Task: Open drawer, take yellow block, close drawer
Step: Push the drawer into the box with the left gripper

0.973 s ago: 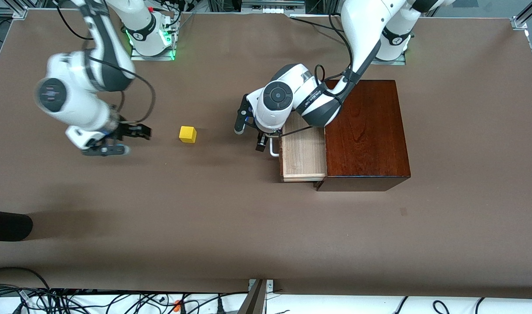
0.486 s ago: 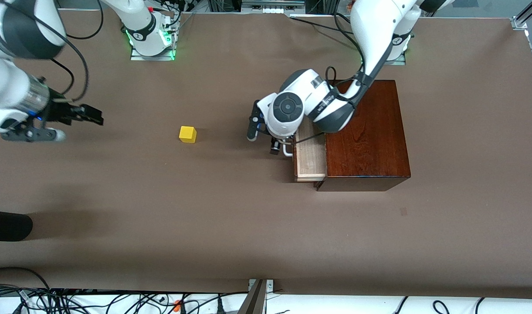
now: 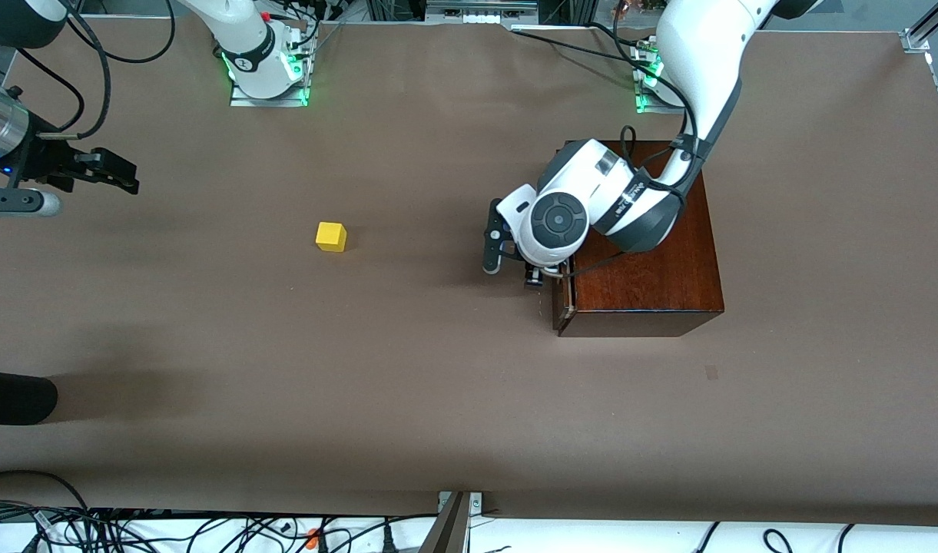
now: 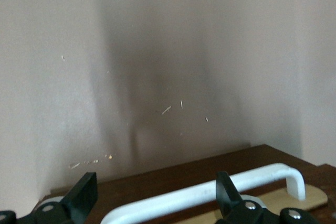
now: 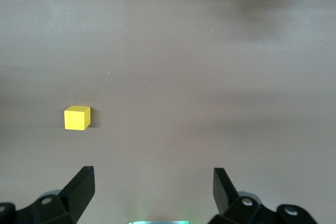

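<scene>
Left gripper [image 3: 531, 278], fingers spread around the white handle [image 4: 210, 195], has the drawer [image 3: 558, 303] nearly home; push squarely toward three o'clock. Right gripper [image 3: 92, 170] waits open; yellow block [image 3: 331, 236] sits on the table [image 3: 438, 399].

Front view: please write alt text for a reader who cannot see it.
The left gripper is at the front of the dark reddish-brown wooden box's drawer, which is almost shut. A small bright yellow cube lies on the brown table, toward the right arm's end. The right gripper, open, hangs over that end.
</scene>
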Robot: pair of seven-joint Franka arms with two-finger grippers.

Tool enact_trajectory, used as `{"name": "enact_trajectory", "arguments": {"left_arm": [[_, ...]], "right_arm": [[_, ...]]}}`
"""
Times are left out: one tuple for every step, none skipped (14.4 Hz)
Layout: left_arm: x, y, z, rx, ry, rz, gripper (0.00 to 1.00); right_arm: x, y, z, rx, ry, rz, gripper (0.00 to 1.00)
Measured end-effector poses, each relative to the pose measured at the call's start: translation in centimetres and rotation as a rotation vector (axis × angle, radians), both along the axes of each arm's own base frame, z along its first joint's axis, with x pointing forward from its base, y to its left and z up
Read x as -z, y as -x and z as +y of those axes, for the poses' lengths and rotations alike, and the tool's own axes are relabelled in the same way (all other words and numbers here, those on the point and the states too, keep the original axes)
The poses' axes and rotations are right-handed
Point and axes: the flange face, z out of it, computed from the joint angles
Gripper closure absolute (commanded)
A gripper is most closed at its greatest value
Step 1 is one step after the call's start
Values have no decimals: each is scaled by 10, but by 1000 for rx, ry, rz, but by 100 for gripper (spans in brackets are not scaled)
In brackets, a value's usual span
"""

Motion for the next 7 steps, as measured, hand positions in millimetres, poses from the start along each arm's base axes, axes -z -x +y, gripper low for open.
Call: {"name": "enact_trajectory", "arguments": {"left_arm": [[-1,0,1,2,-6,2,0],[-2,1,2,4,-10,5,0],[-2,1,2,4,-12,8,0],[-2,1,3,6,-17,8,0],[-1,1,4,12,-28,6,0],[-1,1,5,16,-38,3,0],[-1,0,7,21,-49,0,0]], "right_arm": [[0,0,-4,-2,3,1,0],[1,0,-8,2,3,2,0],[1,0,-14,7,2,2,0],[1,0,-20,10,2,2,0],[1,0,-22,9,1,3,0],[1,0,-22,8,1,2,0],[0,0,-21,5,1,1,0]]}}
